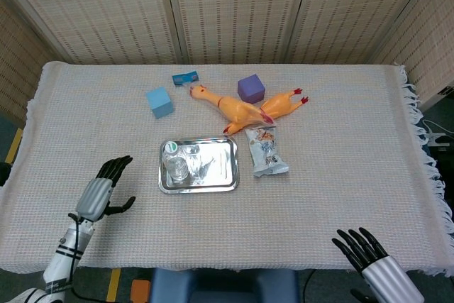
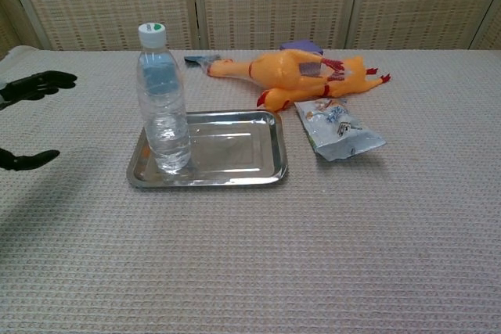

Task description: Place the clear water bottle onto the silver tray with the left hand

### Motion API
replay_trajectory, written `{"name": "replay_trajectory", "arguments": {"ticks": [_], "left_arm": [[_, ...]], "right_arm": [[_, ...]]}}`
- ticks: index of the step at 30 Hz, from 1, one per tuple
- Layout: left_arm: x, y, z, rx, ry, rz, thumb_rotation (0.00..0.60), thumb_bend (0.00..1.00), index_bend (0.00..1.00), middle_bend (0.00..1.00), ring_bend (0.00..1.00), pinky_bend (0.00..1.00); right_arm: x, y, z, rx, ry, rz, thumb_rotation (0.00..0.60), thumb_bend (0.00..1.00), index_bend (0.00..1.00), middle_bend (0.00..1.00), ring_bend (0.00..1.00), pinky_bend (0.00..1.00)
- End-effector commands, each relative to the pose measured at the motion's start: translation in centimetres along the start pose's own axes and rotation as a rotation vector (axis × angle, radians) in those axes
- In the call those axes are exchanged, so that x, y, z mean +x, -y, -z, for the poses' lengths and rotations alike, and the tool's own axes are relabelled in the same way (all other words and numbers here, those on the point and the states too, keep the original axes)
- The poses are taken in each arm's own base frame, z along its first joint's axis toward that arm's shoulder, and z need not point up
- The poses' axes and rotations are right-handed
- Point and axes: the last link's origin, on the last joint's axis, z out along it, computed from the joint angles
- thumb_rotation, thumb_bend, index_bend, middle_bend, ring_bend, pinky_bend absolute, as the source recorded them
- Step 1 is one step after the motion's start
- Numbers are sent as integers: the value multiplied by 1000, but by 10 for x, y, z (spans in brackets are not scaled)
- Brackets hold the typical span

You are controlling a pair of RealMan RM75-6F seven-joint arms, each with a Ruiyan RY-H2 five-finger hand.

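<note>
The clear water bottle (image 2: 163, 102) is standing upright on the silver tray (image 2: 235, 174), at the tray's left end, with its white and green cap on top. Nothing is touching it.

The left hand (image 1: 101, 192) is hovering well apart from the bottle, out to the left of the tray over the bare cloth. Its fingers (image 1: 115, 167) are released and spread wide, thumb held away from the rest, grasping nothing. In the chest view only the dark fingertips (image 2: 45, 80) are showing at the left edge, pointing toward the bottle with open cloth between them and the tray.

Beyond the bottle, on the far side from those fingers, a crinkled snack packet (image 1: 267, 150) is lying just beside the tray's right edge. Behind the tray a yellow rubber chicken (image 1: 245, 108) is sprawling across the worktop (image 1: 340, 133), its feet near the packet. A purple cube (image 1: 251, 88) is sitting just behind the chicken. Farther back and nearer the left hand's side, a blue cube (image 1: 159, 101) and a small blue packet (image 1: 185, 77) are resting near the chicken's beak.

The right hand (image 1: 369, 255) is showing at the bottom right of the head view, off the worktop's near edge and far from everything on it, its fingers spread and holding nothing.
</note>
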Motion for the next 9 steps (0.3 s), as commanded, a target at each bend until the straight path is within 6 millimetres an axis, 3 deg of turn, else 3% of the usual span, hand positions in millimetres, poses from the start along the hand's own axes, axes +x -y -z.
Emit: {"name": "replay_trajectory", "arguments": {"ticks": [1,3,9], "left_arm": [[20,21,82,6,0,-69,600,327,0,0,0,36],[26,29,105,6,-39,-94,600,325,0,0,0,36],[31,28,122,-41,-51,-186,600,327,0,0,0,32]], "right_arm": [[3,-4,-1,-26,-23,-10,600,0,0,0,0,0],[5,-8,-3,-56,-35,-15,600,0,0,0,0,0],[8,-14,-6,-89,-43,-26,600,0,0,0,0,0]]}}
